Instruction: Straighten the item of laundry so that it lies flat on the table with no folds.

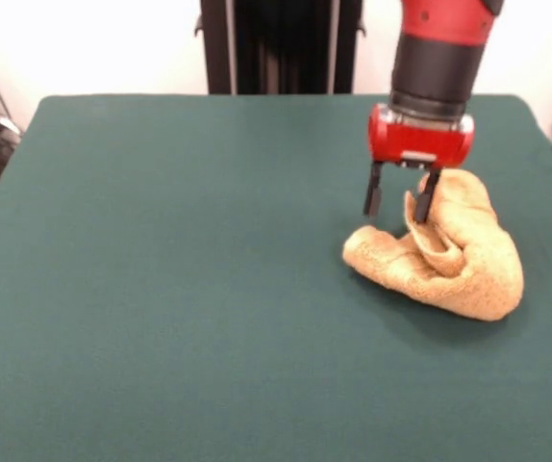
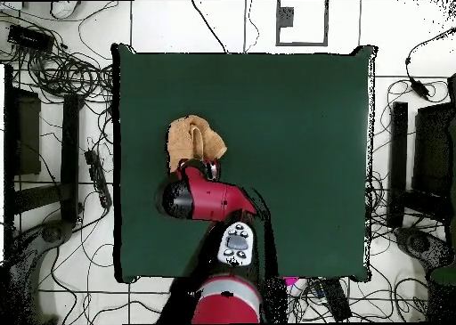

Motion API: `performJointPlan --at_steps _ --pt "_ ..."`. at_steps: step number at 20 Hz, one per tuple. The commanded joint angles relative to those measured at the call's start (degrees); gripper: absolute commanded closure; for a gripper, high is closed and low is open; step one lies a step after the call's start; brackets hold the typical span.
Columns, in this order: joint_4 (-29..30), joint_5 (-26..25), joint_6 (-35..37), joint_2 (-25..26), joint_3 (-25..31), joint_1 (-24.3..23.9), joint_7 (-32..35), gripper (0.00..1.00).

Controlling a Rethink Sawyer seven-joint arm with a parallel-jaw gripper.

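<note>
The orange-yellow towel (image 1: 454, 255) lies crumpled in a folded heap on the dark green table (image 1: 161, 250), at the right in the front view. My gripper (image 1: 400, 202) hangs just above the towel's left upper edge. Its two dark fingers (image 1: 373, 200) stand apart, open. The finger at the right in the front view touches a raised fold of the towel. In the overhead view the towel (image 2: 190, 139) lies left of the table's (image 2: 303, 143) middle, and the red arm (image 2: 200, 199) covers its near edge. No care tag shows.
The robot's black pedestal (image 1: 281, 43) stands behind the table's far edge. Cables and equipment (image 2: 62, 161) lie on the floor around the table. The towel lies closer to the table's right edge (image 1: 545, 144) in the front view.
</note>
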Motion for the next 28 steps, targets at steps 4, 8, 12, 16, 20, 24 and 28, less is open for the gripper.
performJointPlan --at_steps 4,8,12,16,20,24,28 --pt "10.31 1.09 -3.57 -1.49 20.77 -6.67 15.81 0.00" --pt "9.44 4.78 1.78 -4.28 20.34 -3.94 16.06 0.00" --pt "9.95 6.62 6.87 -6.61 24.58 -6.32 15.19 0.00" --pt "7.85 8.38 13.90 -10.51 19.39 -3.02 14.32 0.00" --pt "4.71 8.89 12.60 -9.98 9.04 3.65 15.55 1.00" --pt "2.84 9.36 7.98 -8.31 -0.11 10.01 16.65 1.00" --pt "3.15 8.83 4.17 -7.10 -1.57 10.19 14.85 1.00"
